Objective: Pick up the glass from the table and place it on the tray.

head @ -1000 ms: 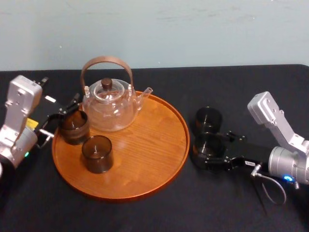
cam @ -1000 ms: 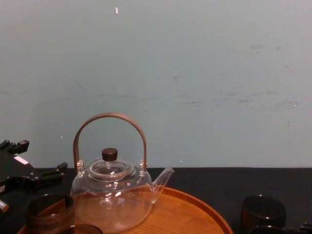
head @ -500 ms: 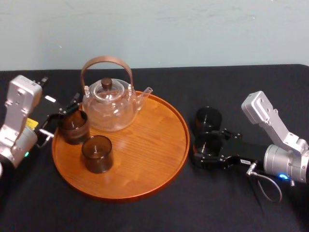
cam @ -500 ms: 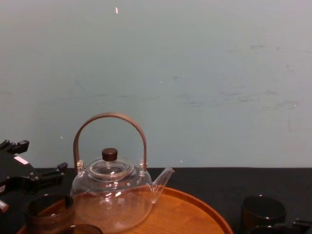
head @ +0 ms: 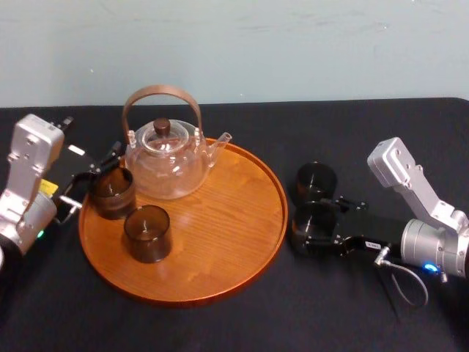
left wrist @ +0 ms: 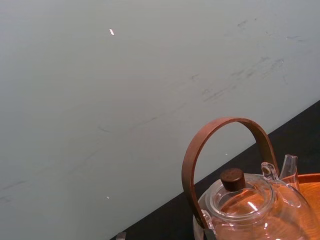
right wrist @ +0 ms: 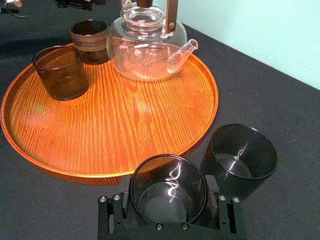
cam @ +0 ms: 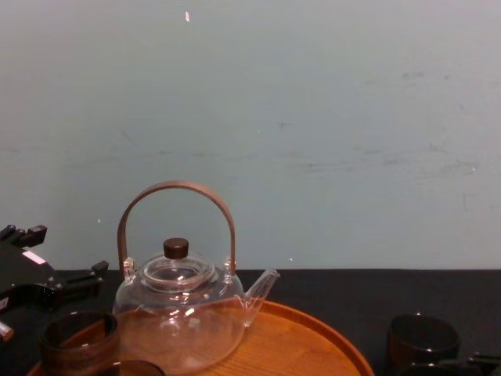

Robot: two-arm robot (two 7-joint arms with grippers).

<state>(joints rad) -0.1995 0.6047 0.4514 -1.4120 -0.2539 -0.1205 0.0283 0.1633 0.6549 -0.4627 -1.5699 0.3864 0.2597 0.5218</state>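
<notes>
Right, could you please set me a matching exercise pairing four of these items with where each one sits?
Items:
1. glass teapot
2. banded glass
3. near dark glass
4. far dark glass

Places:
A. free on the table, right of the tray
B. on the table, between the right gripper jaws
C. at the tray's far side
D. at the tray's left edge, by the left gripper

Pairs: 1-C, 2-D, 3-B, 4-A

Left gripper raised (fingers apart), right gripper low, reaching inward
</notes>
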